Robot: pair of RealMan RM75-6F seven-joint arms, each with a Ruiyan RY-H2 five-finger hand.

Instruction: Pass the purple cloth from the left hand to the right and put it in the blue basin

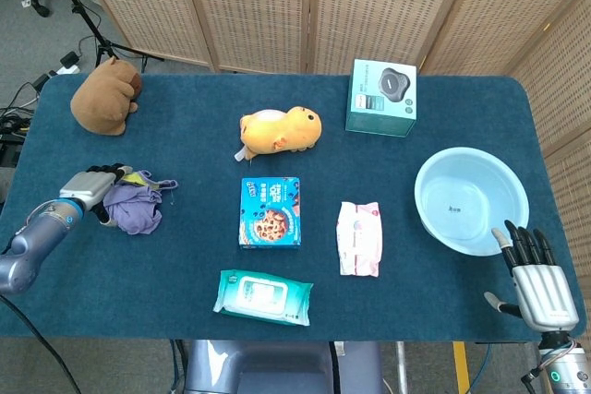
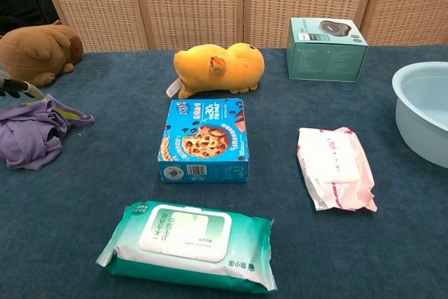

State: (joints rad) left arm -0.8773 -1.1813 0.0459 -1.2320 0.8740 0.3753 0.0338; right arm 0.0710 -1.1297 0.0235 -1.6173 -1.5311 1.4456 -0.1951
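Touching crumpled purple cloth (image 1: 132,207) on blue bench (image 1: 185,256) with left hand (image 1: 90,189), grip unclear; right hand (image 1: 538,281) open beside pale blue round basin (image 1: 471,201).

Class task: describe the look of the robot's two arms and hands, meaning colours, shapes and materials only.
The left hand has a silver-grey metallic back and dark fingers, on a rounded blue-grey forearm. The right hand has a ribbed silver back, black fingers and a pale-tipped thumb, above a dark wrist ring with a teal mark.
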